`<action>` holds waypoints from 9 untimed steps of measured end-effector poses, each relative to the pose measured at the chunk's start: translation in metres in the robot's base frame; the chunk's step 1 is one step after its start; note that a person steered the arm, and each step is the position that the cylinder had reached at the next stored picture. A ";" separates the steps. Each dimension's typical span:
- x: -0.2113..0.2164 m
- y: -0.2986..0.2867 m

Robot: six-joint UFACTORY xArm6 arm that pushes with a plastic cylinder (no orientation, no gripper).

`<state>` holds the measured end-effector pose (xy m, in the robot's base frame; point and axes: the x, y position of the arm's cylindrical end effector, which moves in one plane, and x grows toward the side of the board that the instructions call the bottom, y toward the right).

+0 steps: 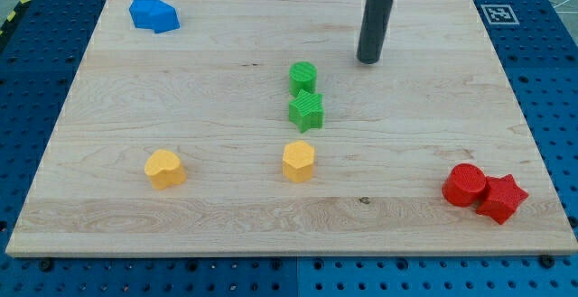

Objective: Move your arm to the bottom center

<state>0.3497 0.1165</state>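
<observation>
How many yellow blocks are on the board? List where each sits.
2. One yellow block lies at the view's lower left; the other yellow block sits bottom centre, below the green pair. None looks hidden.

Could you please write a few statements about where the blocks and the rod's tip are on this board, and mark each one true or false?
1. My tip is to the upper right of the green cylinder. True.
2. The green star lies at the view's far left. False: it sits near the middle, just below the green cylinder.
3. The red cylinder and the red star sit together at the view's bottom right. True.
4. The blue block is at the view's bottom left. False: it is at the top left.
5. My tip touches a yellow block. False: it is well apart from both, including the other yellow block.
</observation>
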 end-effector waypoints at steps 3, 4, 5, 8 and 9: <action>0.073 -0.003; 0.108 -0.007; 0.191 -0.008; 0.269 -0.098; 0.248 -0.104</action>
<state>0.5977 0.0129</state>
